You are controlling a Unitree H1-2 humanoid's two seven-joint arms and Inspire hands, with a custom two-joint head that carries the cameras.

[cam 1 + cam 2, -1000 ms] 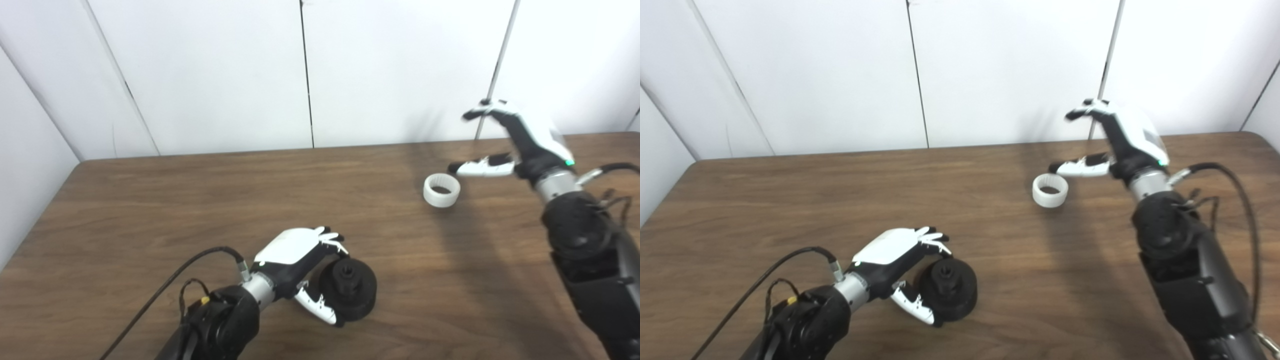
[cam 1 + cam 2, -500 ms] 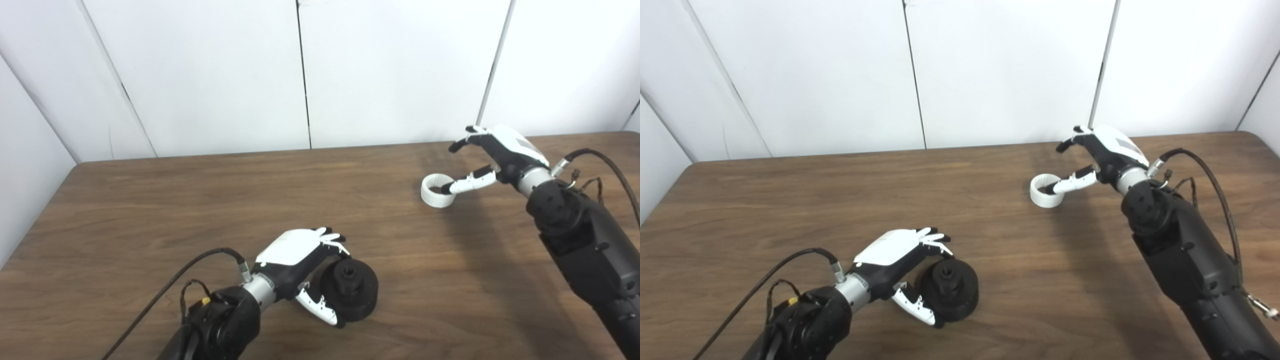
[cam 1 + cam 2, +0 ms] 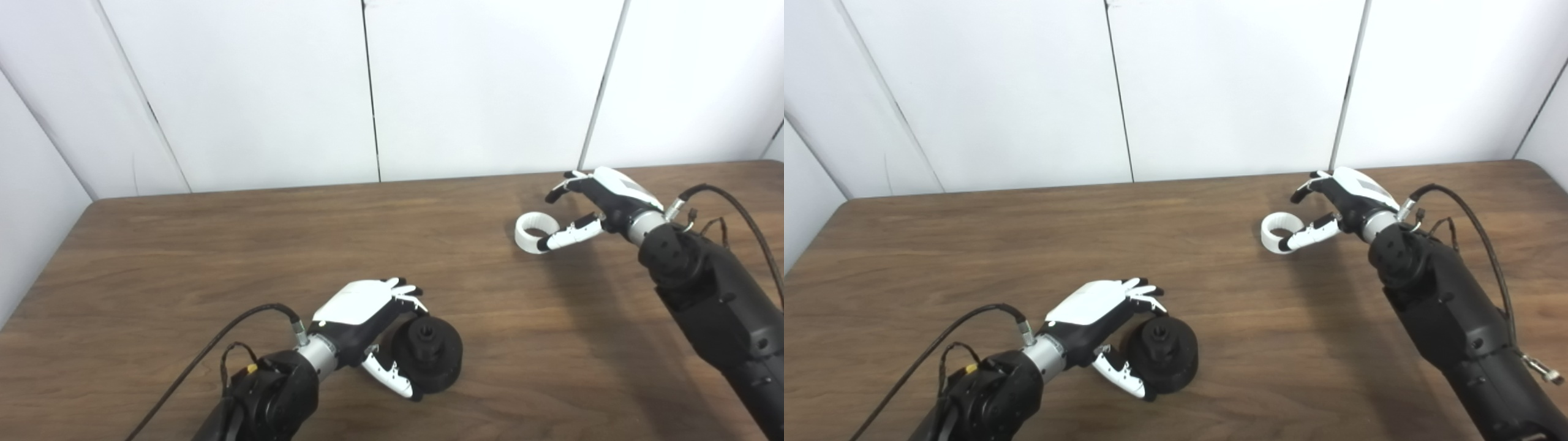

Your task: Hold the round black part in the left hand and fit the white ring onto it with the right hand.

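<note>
- Lowered since a second ago, the right hand (image 3: 603, 199) now brackets the white ring (image 3: 531, 225), thumb at its near rim, fingers spread above; no pinch is evident yet.
- White ring: on the table (image 3: 184, 257) at 2 o'clock, nudged slightly leftward.
- Round black part (image 3: 429, 355): at 6 o'clock, unmoved, cupped between the left hand (image 3: 361, 315) fingers and thumb, presumably steadied for fitting.

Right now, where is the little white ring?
The white ring lies on the table at the far right, between the right robot hand's thumb and fingers, far from the black part.
</note>
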